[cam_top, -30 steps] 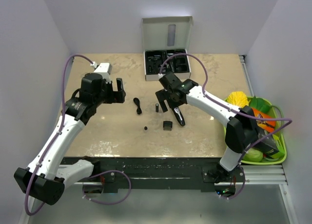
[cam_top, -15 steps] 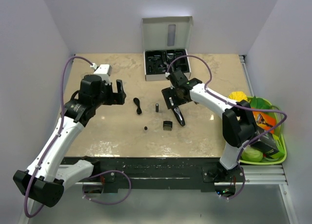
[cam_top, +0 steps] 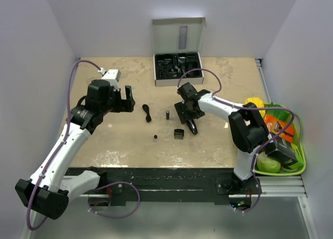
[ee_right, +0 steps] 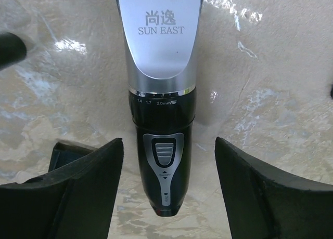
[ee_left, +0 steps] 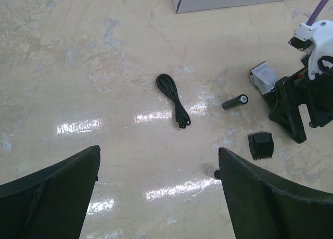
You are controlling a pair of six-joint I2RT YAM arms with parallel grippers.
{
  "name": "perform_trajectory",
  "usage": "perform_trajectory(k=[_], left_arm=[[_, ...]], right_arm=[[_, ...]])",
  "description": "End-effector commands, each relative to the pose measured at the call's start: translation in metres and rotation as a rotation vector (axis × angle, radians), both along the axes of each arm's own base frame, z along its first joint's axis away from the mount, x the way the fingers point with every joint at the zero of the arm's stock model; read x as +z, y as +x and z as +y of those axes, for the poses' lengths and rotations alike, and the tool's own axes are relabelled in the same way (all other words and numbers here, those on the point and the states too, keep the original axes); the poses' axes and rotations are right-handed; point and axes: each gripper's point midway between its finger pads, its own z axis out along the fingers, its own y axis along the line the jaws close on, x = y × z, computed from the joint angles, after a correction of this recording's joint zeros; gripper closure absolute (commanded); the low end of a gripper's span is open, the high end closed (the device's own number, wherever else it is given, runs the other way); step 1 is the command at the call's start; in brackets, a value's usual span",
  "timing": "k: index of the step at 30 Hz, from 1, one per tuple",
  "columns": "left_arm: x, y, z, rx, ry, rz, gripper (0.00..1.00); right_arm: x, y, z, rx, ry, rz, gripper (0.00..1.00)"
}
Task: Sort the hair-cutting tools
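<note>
On the glossy marbled counter (cam_top: 119, 140), right jaws apart straddling the black-and-silver clipper (ee_right: 161, 124), no contact, left jaws wide, empty

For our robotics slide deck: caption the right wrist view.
Open right pincer straddles a black-and-silver SUN EAST hair clipper lying on the tabletop.

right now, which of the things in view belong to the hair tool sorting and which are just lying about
Job: hair clipper, comb guard, short cylinder, cord, tiny round bit; the open case at the back probably takes them.
Lying about: toy vegetables and a box, all in the green basket.
</note>
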Motion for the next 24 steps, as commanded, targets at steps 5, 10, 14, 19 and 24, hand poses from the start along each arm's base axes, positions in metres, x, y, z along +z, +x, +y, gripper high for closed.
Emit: perform_trajectory(k=[5, 10, 14, 19, 24], left_arm=[[-0.001, 0.002, -0.004, -0.015, -0.010, -0.008, 0.00], [-0.001, 0.002, -0.004, -0.016, -0.008, -0.007, 0.00], [-0.003, 0.002, -0.003, -0.015, 0.000, -0.003, 0.00], [-0.004, 0.000, -0.004, -0.018, -0.007, 0.000, 0.00], [-0.005, -0.001, -0.005, -0.022, -0.015, 0.006, 0.00]], right_arm=[[-0.006, 0.007, -0.002, -0.020, -0.012, -0.029, 0.42], [-0.001, 0.012, 0.000, -0.039, -0.010, -0.042, 0.91], [0.019, 0.023, 0.005, -0.047, -0.002, -0.073, 1.00], [0.081, 0.046, 0.015, -0.084, 0.057, -0.182, 1.00], [0.139, 0.071, 0.024, -0.140, 0.094, -0.275, 1.00]])
